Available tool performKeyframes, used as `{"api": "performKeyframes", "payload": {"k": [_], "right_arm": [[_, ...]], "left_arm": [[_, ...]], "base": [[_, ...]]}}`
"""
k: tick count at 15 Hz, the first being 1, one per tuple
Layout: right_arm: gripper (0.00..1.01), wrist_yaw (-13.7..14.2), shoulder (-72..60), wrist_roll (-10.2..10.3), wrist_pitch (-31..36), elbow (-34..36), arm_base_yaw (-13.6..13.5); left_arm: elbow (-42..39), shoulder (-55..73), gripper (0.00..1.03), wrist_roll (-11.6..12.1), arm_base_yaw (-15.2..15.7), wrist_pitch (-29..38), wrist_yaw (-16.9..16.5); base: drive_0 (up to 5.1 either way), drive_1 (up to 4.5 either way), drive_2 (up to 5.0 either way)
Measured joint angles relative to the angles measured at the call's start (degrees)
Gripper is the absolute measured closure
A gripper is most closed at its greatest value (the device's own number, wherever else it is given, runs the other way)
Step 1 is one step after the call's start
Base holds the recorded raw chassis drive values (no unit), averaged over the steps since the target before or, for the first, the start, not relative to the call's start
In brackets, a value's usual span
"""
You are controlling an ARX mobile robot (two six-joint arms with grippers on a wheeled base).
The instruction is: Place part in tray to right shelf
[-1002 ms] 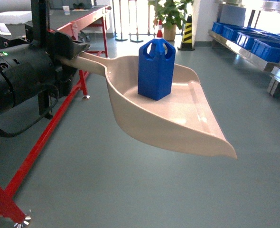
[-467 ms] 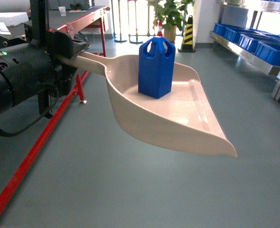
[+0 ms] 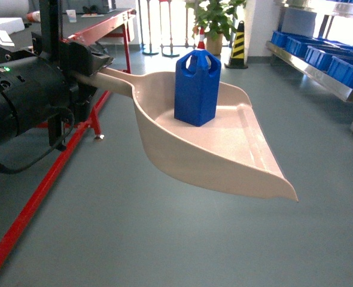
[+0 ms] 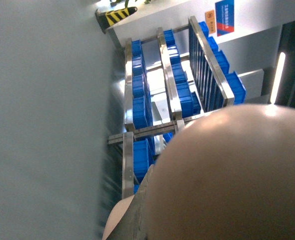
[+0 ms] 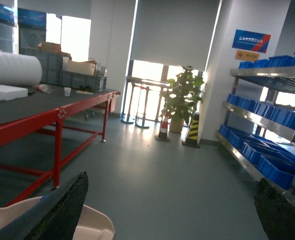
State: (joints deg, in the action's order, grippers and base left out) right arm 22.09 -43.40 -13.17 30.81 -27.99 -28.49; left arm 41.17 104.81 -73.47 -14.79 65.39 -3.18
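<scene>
The blue part (image 3: 197, 88) stands upright in the beige tray (image 3: 236, 149), which hangs in the air over the grey floor. My left gripper (image 3: 96, 64) is shut on the tray's handle at the left of the head view. The tray's underside (image 4: 237, 175) fills the lower right of the left wrist view and hides the fingers there. The right shelf (image 3: 320, 75) runs along the right wall, apart from the tray. My right gripper (image 5: 172, 212) is open with only floor between its fingers (image 5: 62, 210), and a corner of the tray (image 5: 95, 225) shows beside them.
Blue crates (image 3: 344, 66) sit in rows on the steel shelf (image 5: 242, 157). A red-framed table (image 3: 75, 45) stands on the left. A potted plant (image 3: 215, 18), a yellow-black striped post (image 3: 236, 42) and an orange cone (image 5: 163, 127) stand at the far wall.
The tray and part hold their place in the head view. The red table frame has slid left and the shelf right, so the view has moved over the floor.
</scene>
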Motion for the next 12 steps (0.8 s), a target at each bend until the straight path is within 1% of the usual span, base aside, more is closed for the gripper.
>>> {"api": "performKeyframes", "payload": {"k": [12], "right_arm": [[0.03,0.0,0.3,0.0,0.3,0.0,0.0]], "left_arm": [[0.1,0.0,0.89,0.0,0.0,0.0,0.0]], "base": [[-0.1,4.25,-4.4]]}}
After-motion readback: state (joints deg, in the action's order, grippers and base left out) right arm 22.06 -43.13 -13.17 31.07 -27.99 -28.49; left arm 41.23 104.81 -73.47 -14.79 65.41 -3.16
